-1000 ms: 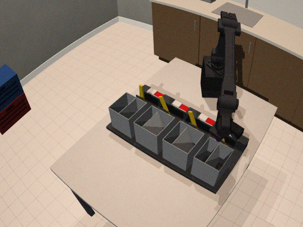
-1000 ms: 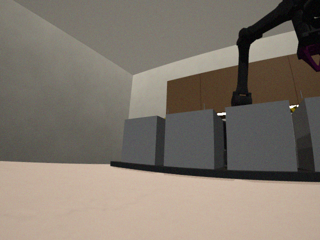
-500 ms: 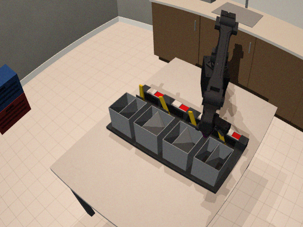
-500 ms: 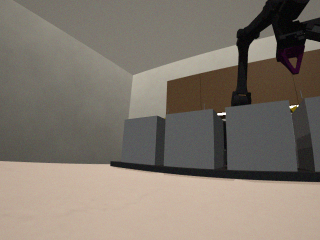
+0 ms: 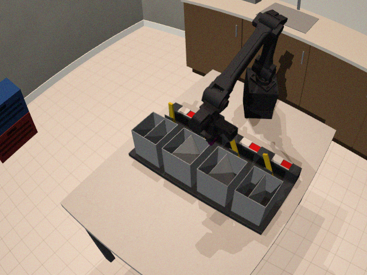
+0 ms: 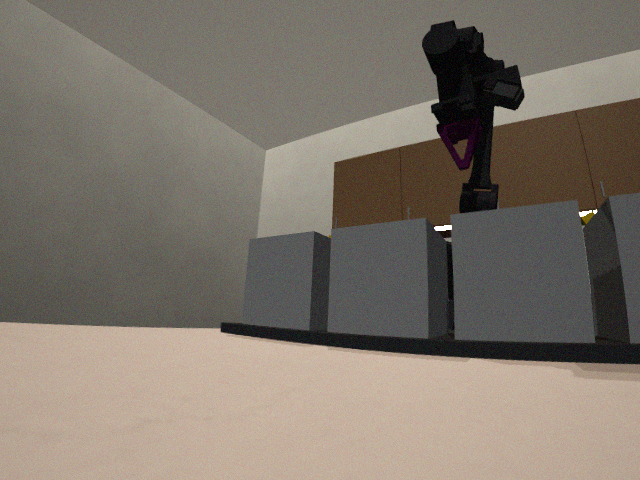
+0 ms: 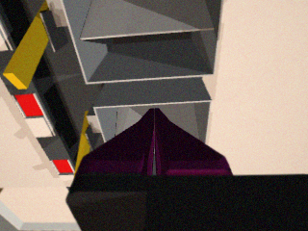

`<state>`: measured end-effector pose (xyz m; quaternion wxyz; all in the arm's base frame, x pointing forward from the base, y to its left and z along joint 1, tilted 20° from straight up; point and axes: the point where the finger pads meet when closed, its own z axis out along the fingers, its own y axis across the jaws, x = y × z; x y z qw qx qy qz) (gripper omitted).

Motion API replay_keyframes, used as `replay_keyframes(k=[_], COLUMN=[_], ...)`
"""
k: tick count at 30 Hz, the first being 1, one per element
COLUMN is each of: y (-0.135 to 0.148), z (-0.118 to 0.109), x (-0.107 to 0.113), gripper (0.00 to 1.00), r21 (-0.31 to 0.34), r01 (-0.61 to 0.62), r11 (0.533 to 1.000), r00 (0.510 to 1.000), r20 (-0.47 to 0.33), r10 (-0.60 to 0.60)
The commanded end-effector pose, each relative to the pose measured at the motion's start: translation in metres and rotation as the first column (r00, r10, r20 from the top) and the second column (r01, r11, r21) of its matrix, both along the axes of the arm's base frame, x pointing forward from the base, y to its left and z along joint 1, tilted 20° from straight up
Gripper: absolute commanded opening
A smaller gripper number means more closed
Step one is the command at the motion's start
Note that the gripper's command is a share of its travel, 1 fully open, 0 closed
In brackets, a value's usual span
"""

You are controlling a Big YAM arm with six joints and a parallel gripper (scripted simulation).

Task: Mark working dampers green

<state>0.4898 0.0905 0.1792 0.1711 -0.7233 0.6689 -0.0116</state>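
Four grey open-topped dampers stand in a row on a dark base (image 5: 207,180): the first (image 5: 152,133), second (image 5: 185,150), third (image 5: 221,171) and fourth (image 5: 254,189). Yellow levers (image 5: 171,112) (image 5: 234,146) (image 5: 266,161) stand behind them. The sliders (image 5: 186,112) (image 5: 250,144) (image 5: 282,161) each show a white cover beside red. The arm hides the second damper's slider and lever. My gripper (image 5: 213,141) is shut and empty, hovering above the back edge between the second and third dampers. In the wrist view its purple fingers (image 7: 154,140) point down over a damper's rim (image 7: 154,103). It also shows in the exterior view (image 6: 461,147).
The arm's black base (image 5: 260,94) stands on the table behind the slider row. Brown cabinets (image 5: 296,59) run along the back wall. A blue and red crate (image 5: 11,118) stands on the floor at the left.
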Motion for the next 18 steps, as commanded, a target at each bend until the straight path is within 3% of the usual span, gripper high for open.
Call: replay_keyframes(k=[1, 5, 6, 9, 11, 12, 18], y=[-0.035, -0.041, -0.027, -0.027, -0.028, -0.041, -0.031], z=[0.009, 0.008, 0.022, 0.023, 0.016, 0.013, -0.008], x=[0.0, -0.002, 0.007, 0.007, 0.008, 0.009, 0.003], gripper=[0.0, 0.0, 0.0, 0.0, 0.0, 0.0, 0.0], r21=[-0.013, -0.012, -0.014, -0.014, -0.015, -0.015, -0.014], r01=[-0.065, -0.065, -0.091, -0.091, -0.091, -0.064, -0.081], r11=[0.998, 0.998, 0.996, 0.996, 0.996, 0.998, 0.997], r00=[0.996, 0.996, 0.992, 0.991, 0.992, 0.995, 0.996], r20=[0.063, 0.058, 0.091, 0.092, 0.082, 0.076, 0.036], r10=[0.066, 0.066, 0.092, 0.092, 0.092, 0.065, 0.081])
